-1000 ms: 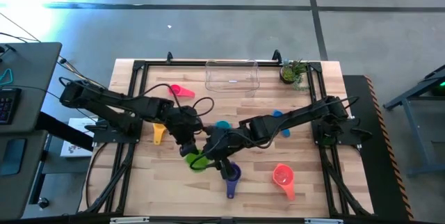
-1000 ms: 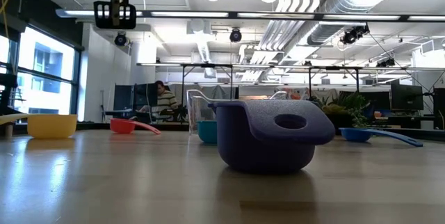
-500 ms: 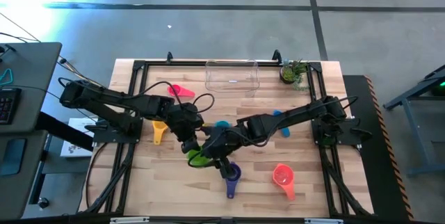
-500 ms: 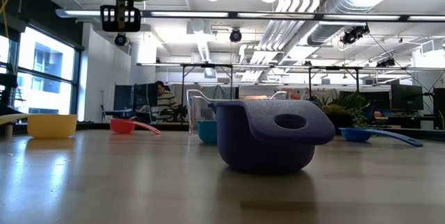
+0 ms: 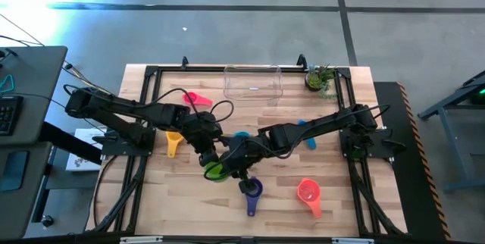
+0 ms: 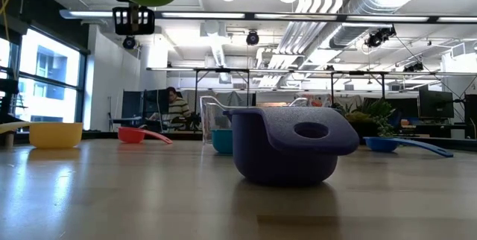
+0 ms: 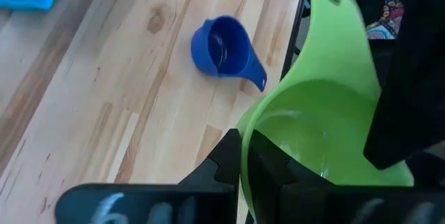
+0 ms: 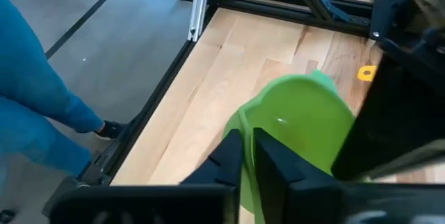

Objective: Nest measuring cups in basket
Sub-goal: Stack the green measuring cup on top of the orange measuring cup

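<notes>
No readable text, labels or numbers anywhere.

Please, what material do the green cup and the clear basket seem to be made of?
The green cup: probably plastic, smooth and slightly glossy, with one even colour and soft highlights. The basket: likely clear hard plastic, since the wooden table shows through its walls.

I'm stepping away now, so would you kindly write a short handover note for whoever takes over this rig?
Grippers: left gripper and right gripper are both shut on the green cup's rim, held above mid-table.
Cups: purple cup near the front edge, red cup to its right, yellow cup at left, pink cup near the back, teal cup and blue cup mid-table.
Basket: back centre, no cups inside.
Done: green cup lifted.
Left: nest all seven cups in the basket.
</notes>
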